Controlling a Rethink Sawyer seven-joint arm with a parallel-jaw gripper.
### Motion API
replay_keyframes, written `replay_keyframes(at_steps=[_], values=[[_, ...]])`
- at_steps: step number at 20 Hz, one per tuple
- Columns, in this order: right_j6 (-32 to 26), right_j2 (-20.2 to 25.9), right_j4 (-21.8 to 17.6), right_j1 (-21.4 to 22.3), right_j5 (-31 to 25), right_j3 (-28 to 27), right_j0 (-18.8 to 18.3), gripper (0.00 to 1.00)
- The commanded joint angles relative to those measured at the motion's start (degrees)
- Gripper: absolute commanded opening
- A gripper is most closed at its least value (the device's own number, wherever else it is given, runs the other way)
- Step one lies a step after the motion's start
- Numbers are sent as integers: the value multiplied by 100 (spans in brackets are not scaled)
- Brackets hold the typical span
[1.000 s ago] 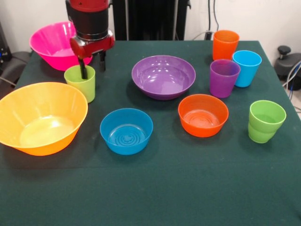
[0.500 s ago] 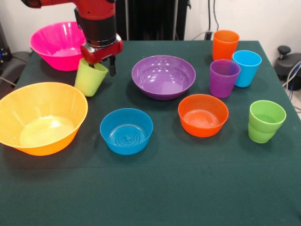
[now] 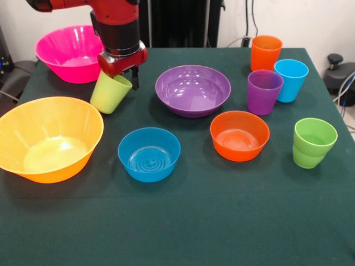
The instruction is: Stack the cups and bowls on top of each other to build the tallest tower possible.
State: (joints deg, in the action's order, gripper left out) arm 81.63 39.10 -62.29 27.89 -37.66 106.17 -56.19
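- Gripping the lime-yellow cup (image 3: 110,92) by its rim, the gripper (image 3: 123,77) held it tilted, base swung down toward the yellow-orange bowl (image 3: 49,138); one finger seemed to sit inside the cup's mouth and the other outside.
- That cup was between the pink bowl (image 3: 67,52) and the wide purple bowl (image 3: 192,90); whether its base still brushed the green table (image 3: 222,221) could not be told.
- Nothing was stacked: every other piece stood alone on the cloth.
- At the near middle sat the small blue bowl (image 3: 149,153), and to its right, just in front of the purple bowl, the small orange bowl (image 3: 239,134).
- On the right side stood four upright cups: the orange cup (image 3: 265,52) farthest back, the light blue cup (image 3: 290,80) just in front of it, the purple cup (image 3: 264,91) seeming to touch the blue one's left side, and the green cup (image 3: 314,142) nearest, well apart from the rest.
- Above the gripper rose the red and black arm (image 3: 115,22).
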Motion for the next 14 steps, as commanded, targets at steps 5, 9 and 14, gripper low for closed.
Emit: replay_keyframes(at_steps=[5, 9, 14], values=[[-1277, -64, -349, -46, -112, -308, 298, 100], [-1319, -62, -334, -42, -150, -312, 300, 0], [-1372, -39, -273, -51, -181, -314, 281, 0]])
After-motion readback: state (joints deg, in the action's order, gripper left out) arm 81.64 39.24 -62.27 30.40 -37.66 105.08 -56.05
